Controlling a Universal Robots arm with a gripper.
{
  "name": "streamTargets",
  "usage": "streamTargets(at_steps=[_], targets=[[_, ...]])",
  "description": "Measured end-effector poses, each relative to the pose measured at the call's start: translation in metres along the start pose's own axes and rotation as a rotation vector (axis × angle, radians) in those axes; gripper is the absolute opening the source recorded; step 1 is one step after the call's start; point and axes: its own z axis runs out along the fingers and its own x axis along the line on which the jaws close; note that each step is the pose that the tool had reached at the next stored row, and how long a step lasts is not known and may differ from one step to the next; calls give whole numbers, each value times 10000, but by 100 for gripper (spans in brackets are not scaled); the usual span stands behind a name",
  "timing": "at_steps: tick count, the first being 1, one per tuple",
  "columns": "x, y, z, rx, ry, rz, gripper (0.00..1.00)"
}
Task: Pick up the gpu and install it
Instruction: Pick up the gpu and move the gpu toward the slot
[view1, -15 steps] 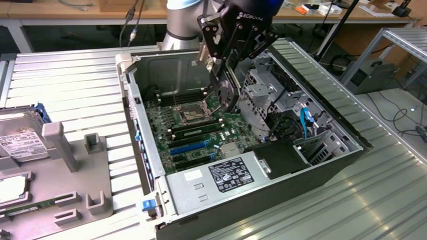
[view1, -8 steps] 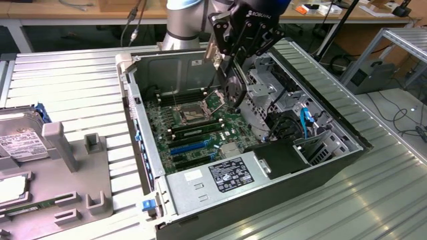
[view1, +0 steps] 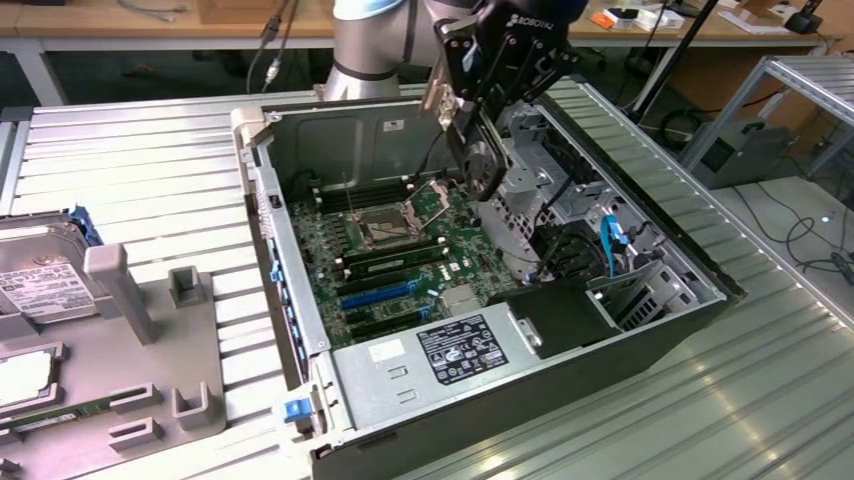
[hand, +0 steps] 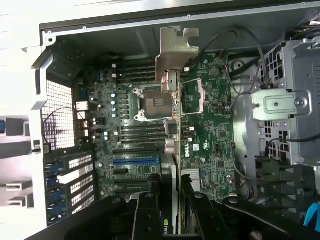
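Gripper (view1: 465, 108) is clamped on the gpu (view1: 479, 165), which hangs over the motherboard (view1: 400, 262) near the CPU socket (view1: 379, 231), apart from the blue slot (view1: 380, 293). Risks: an off-slot descent hits the board or socket, and the thin card pivots in the grip and seats crooked.

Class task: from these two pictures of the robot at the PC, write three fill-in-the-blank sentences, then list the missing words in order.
1. The end effector is shut on the gpu, held above the open ___ case.
2. The gpu's end farthest from the end effector carries a silver metal ___.
3. At the exterior view's left, a hard ___ lies on the grey tray.
Missing words: computer; bracket; drive.
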Motion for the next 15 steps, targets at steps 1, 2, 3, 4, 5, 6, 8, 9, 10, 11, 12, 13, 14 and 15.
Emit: streamTargets(at_steps=[1,2,3,4,5,6,8,9,10,11,12,13,14,15], targets=[[-33,26,0,2,3,-6,27],[-50,51,3,1,3,-9,27],[-52,96,8,2,4,-10,27],[-50,137,12,2,4,-13,27],[-51,171,16,2,4,-17,27],[-55,182,20,2,4,-19,27],[-57,185,35,1,5,-16,27],[-58,185,41,3,6,-16,27],[-59,185,44,5,7,-16,27],[-59,184,46,4,7,-16,27],[-59,185,46,3,6,-16,27],[-60,184,46,3,6,-17,27],[-59,184,46,3,7,-17,27],[-59,184,46,3,7,-16,27]])
